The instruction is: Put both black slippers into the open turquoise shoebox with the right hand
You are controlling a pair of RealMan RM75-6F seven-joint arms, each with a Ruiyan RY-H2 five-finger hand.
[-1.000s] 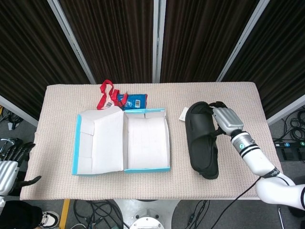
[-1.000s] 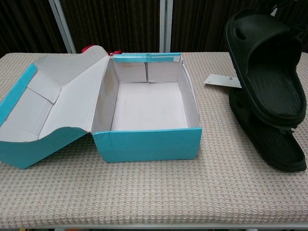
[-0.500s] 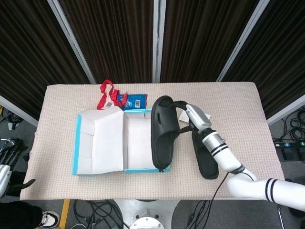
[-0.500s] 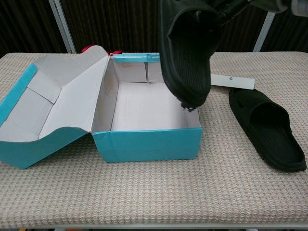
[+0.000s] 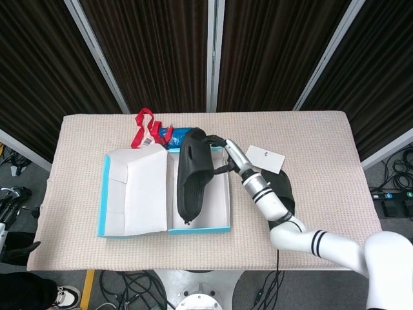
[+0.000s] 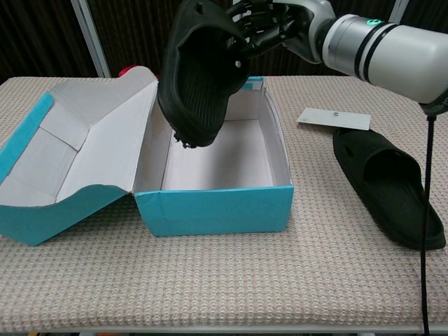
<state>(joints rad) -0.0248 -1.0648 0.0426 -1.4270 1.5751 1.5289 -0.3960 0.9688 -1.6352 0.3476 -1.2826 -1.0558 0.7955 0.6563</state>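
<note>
My right hand (image 5: 228, 155) (image 6: 276, 24) grips a black slipper (image 5: 191, 174) (image 6: 199, 73) by its toe strap and holds it tilted in the air over the open turquoise shoebox (image 5: 219, 228) (image 6: 217, 206), heel end hanging down toward the box's white inside. The second black slipper (image 6: 388, 185) (image 5: 284, 194) lies flat on the table to the right of the box, partly hidden by my forearm in the head view. At the far left edge of the head view, off the table, my left hand (image 5: 11, 200) shows only in part; its fingers are too small to read.
The box's lid (image 6: 70, 161) lies folded open to the left. A white card (image 5: 265, 159) (image 6: 334, 118) lies right of the box. A red strap (image 5: 145, 128) and a blue packet (image 5: 177, 134) sit behind the box. Beige woven cloth (image 6: 224, 280) covers the table.
My right hand has carried the slipper leftward, from the box's right edge to above its interior. The left hand has barely moved at the left edge of the head view.
</note>
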